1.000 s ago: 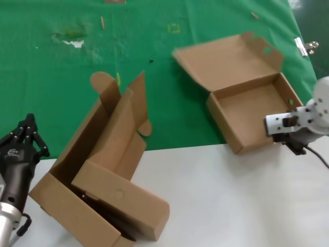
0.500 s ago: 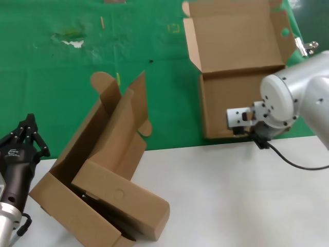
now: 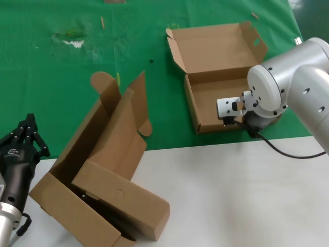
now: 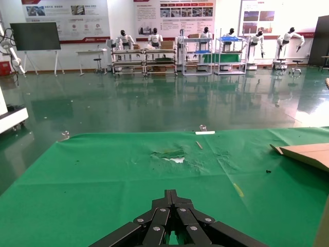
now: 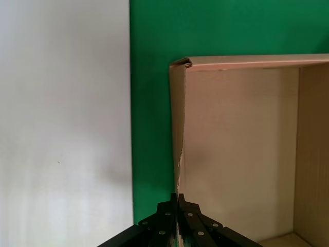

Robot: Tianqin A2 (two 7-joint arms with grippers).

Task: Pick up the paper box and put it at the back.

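Two arms are in view, but only the right claw (image 5: 178, 206) works: its fingers are clenched on the front wall of the paper box (image 3: 218, 100), which sits on the green cloth (image 3: 61, 67) with its lid thrown open beyond the claw. The tray looks empty. Judging by this, the grip should open now and the box stay about where it is. Left claw (image 4: 172, 213) waits pinched together beside the larger carton (image 3: 97, 175) on the worktop (image 3: 247, 195).

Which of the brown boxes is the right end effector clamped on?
The paper box lying open on the green cloth; the right end effector pinches its near wall. The larger carton sits untouched.
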